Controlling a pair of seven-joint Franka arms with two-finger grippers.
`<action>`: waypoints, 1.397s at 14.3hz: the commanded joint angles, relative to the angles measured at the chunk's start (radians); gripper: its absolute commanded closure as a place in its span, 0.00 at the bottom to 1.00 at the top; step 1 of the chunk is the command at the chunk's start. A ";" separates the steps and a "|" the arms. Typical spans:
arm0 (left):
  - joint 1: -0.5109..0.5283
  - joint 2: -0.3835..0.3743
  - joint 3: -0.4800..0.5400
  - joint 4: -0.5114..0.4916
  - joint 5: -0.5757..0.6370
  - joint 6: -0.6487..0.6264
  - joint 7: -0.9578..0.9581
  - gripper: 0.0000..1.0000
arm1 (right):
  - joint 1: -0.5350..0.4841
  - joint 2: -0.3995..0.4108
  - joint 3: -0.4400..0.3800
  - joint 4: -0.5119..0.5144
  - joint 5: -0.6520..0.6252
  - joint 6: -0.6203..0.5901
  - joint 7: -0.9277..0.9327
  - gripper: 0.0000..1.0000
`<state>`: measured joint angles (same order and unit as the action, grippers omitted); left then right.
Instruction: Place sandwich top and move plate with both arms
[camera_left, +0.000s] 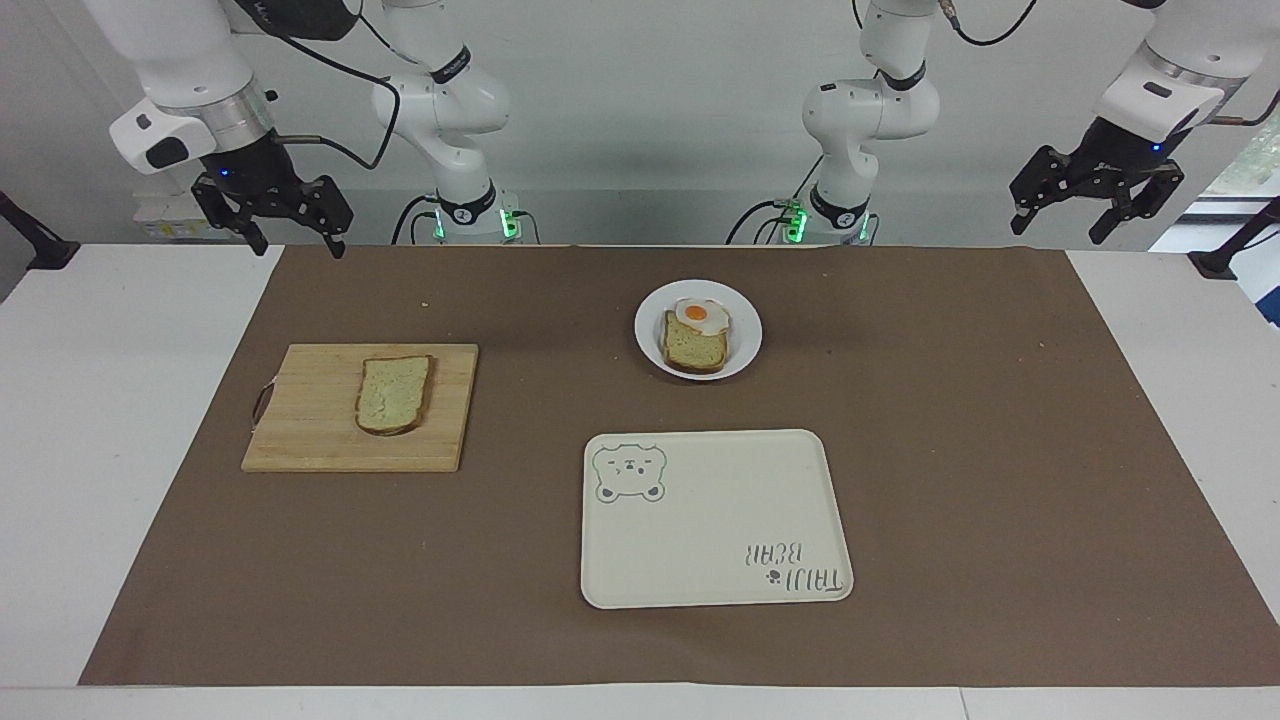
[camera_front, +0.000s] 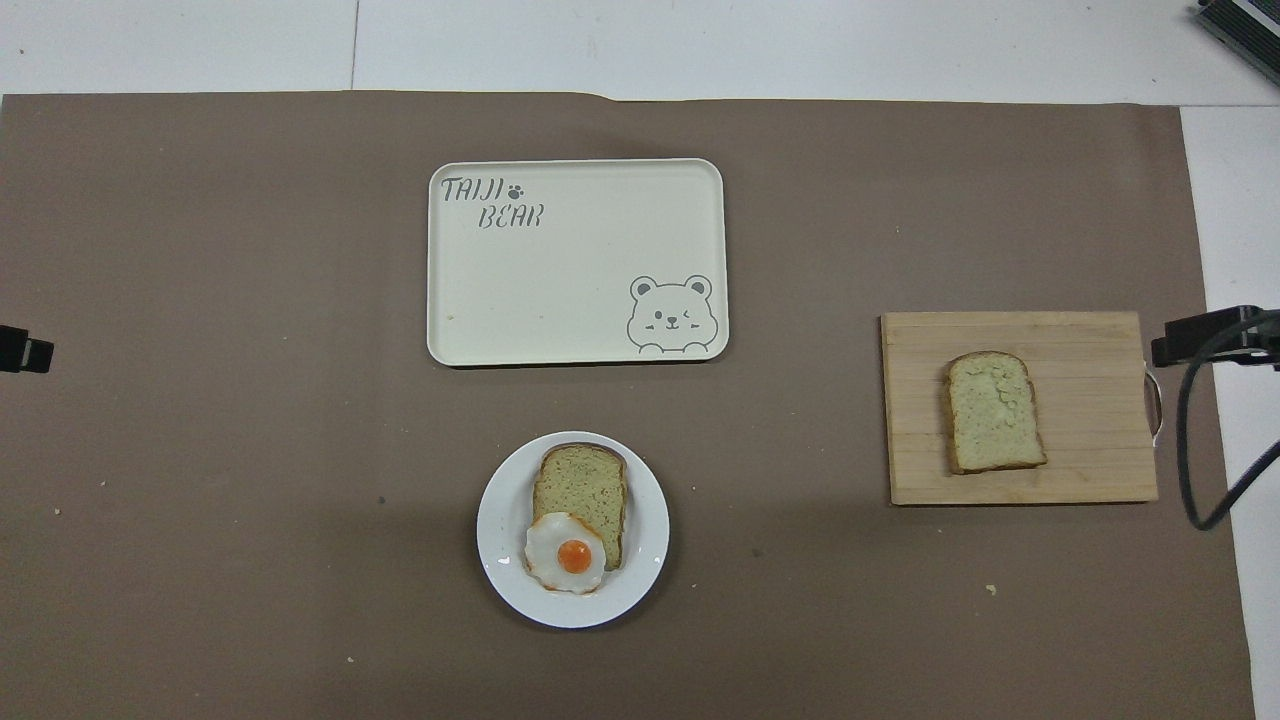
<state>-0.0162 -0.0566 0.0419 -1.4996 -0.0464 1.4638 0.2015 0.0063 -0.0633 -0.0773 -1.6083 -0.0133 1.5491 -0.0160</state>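
Nothing's started: the right gripper (camera_left: 272, 222) and left gripper (camera_left: 1092, 206) hang fingers apart, empty. The top (camera_left: 393, 394) lies on the board (camera_left: 310, 440), below the right fingers, which must descend to it; the plate (camera_left: 650, 345) waits mid-table.

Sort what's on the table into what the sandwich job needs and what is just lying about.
For the job:
- sandwich top on the cutting board
- plate holding a bread slice and fried egg
- right gripper and left gripper, both open, raised

Lying about:
- bear tray, perhaps the plate's destination
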 joint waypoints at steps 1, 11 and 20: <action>0.005 -0.025 -0.005 -0.024 0.013 -0.002 -0.008 0.00 | -0.012 -0.010 0.005 -0.013 -0.002 -0.003 -0.029 0.00; 0.005 -0.025 -0.005 -0.024 0.013 -0.002 -0.008 0.00 | -0.012 -0.012 0.005 -0.015 -0.002 -0.003 -0.029 0.00; 0.005 -0.025 -0.005 -0.024 0.011 -0.002 -0.008 0.00 | -0.012 -0.016 -0.002 -0.008 -0.001 -0.033 -0.035 0.00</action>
<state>-0.0162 -0.0566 0.0419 -1.4996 -0.0464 1.4638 0.2014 0.0059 -0.0641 -0.0855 -1.6085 -0.0133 1.5398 -0.0160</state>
